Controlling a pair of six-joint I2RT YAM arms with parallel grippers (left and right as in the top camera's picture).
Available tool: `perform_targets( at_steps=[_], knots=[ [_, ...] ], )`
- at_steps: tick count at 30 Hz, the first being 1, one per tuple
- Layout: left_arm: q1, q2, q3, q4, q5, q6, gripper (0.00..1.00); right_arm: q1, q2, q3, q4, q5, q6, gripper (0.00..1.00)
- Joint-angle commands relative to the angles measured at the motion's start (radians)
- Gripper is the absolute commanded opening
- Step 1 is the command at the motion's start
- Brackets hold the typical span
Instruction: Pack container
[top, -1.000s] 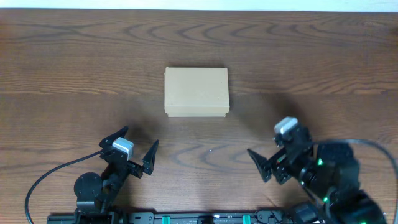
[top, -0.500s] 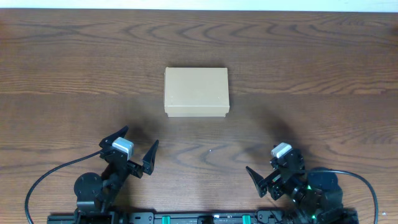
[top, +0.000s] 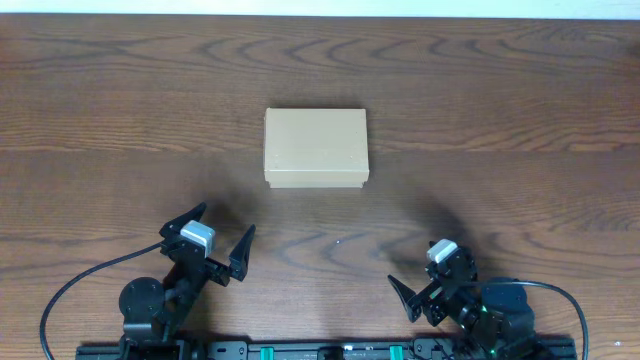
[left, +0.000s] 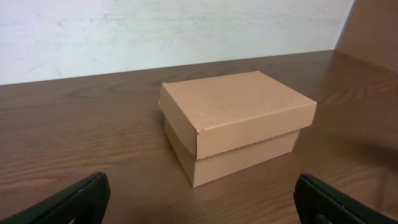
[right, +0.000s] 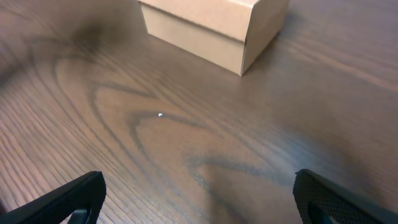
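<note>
The container (top: 316, 147) is a plain tan cardboard box with its flap lid down, standing on the wooden table (top: 500, 90) a little left of centre. In the left wrist view the container (left: 236, 121) lies straight ahead. The right wrist view catches only the container's (right: 214, 25) near corner at the top. My left gripper (top: 227, 220) is near the front edge, short of the box and to its left, and my right gripper (top: 420, 270) is nearer still to that edge, on the right. Both are open with nothing between their fingers, as the left gripper (left: 202, 186) and right gripper (right: 199, 186) wrist views show.
A black rail (top: 330, 350) runs along the table's near edge between the arm bases. A black cable (top: 70, 290) loops out from the left base. A pale wall (left: 155, 31) stands behind the table's far edge.
My right arm has pulled back toward the near edge and slightly left, away from the box. The left arm and the box have not moved.
</note>
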Motion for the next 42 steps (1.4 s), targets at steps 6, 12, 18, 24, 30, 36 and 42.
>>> perform_targets(
  at_steps=[6, 12, 18, 24, 30, 36, 42],
  knots=[
    [-0.002, -0.009, -0.030, -0.007, 0.010, -0.003, 0.95, 0.019, -0.010, -0.079, 0.001, 0.002, 0.018, 0.99],
    [-0.002, -0.009, -0.030, -0.007, 0.010, -0.003, 0.95, 0.022, -0.009, -0.078, 0.009, 0.006, 0.018, 0.99],
    [-0.002, -0.009, -0.030, -0.007, 0.010, -0.003, 0.95, 0.022, -0.009, -0.078, 0.009, 0.006, 0.018, 0.99],
    [-0.002, -0.009, -0.030, -0.007, 0.010, -0.003, 0.95, 0.022, -0.009, -0.078, 0.009, 0.006, 0.018, 0.99],
    [-0.002, -0.009, -0.030, -0.007, 0.010, -0.003, 0.95, 0.022, -0.009, -0.078, 0.009, 0.006, 0.018, 0.99],
    [-0.002, -0.009, -0.030, -0.007, 0.010, -0.003, 0.95, 0.022, -0.009, -0.078, 0.009, 0.006, 0.018, 0.99],
    [-0.002, -0.009, -0.030, -0.007, 0.010, -0.003, 0.95, 0.022, -0.009, -0.078, 0.009, 0.006, 0.018, 0.99]
  ],
)
